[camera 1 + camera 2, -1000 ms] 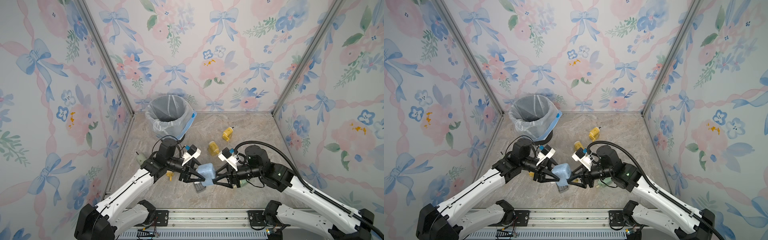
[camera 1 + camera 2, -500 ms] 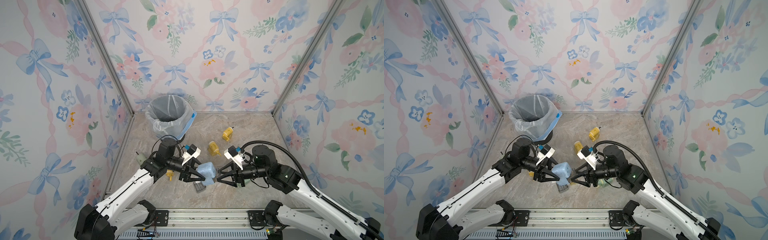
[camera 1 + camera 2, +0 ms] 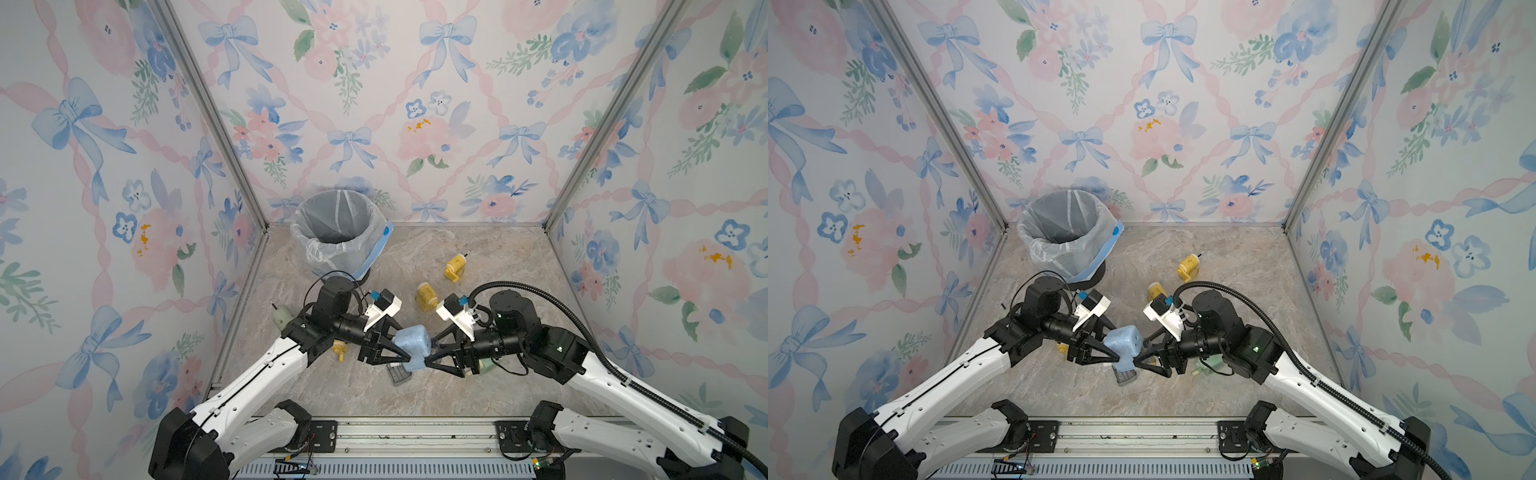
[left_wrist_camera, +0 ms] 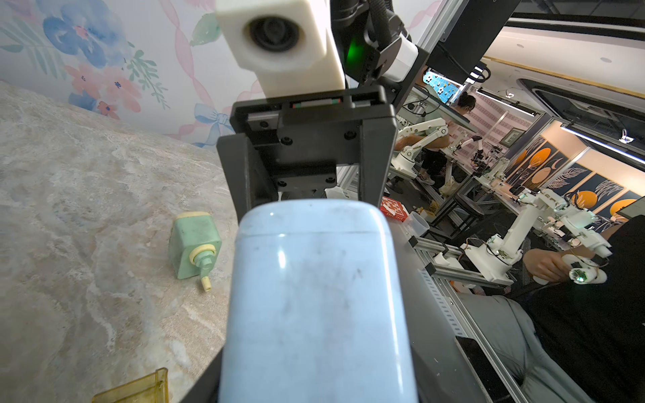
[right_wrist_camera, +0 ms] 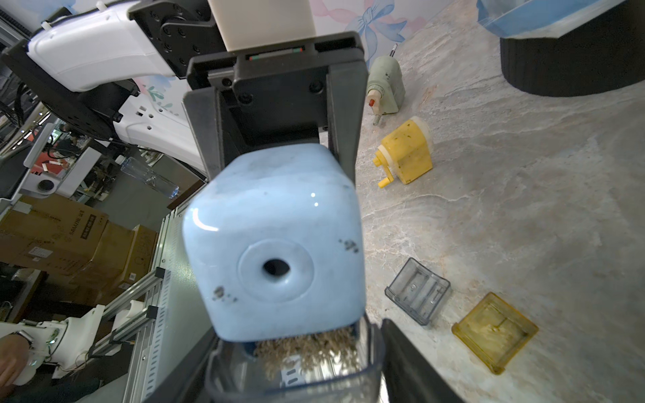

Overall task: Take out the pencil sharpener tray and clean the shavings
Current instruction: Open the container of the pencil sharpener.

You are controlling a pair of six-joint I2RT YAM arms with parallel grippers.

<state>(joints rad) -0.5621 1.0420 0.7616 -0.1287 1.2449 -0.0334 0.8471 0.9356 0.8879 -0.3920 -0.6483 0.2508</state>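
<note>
A light blue pencil sharpener [image 3: 413, 345] [image 3: 1123, 340] hangs above the table between the two arms. My left gripper [image 3: 405, 347] is shut on its body [image 4: 314, 296]. The right wrist view shows its face with the pencil hole [image 5: 275, 237]. Below that, a clear tray [image 5: 370, 349] sticks partway out. Brown shavings [image 5: 307, 349] are piled inside it. My right gripper [image 5: 296, 383] [image 3: 430, 353] is closing on the tray, one finger at each side wall.
A lined waste bin [image 3: 340, 232] stands at the back left. Two yellow sharpeners [image 3: 455, 266] [image 3: 426, 296], a third [image 5: 406, 153] and two green ones [image 3: 282, 316] [image 4: 193, 244] lie around. An empty grey tray [image 5: 417, 291] [image 3: 398, 374] and a yellow tray [image 5: 494, 331] lie below the arms.
The right arm shifted a little to the right and came back in against the sharpener. The left arm and the blue sharpener stayed where they were.
</note>
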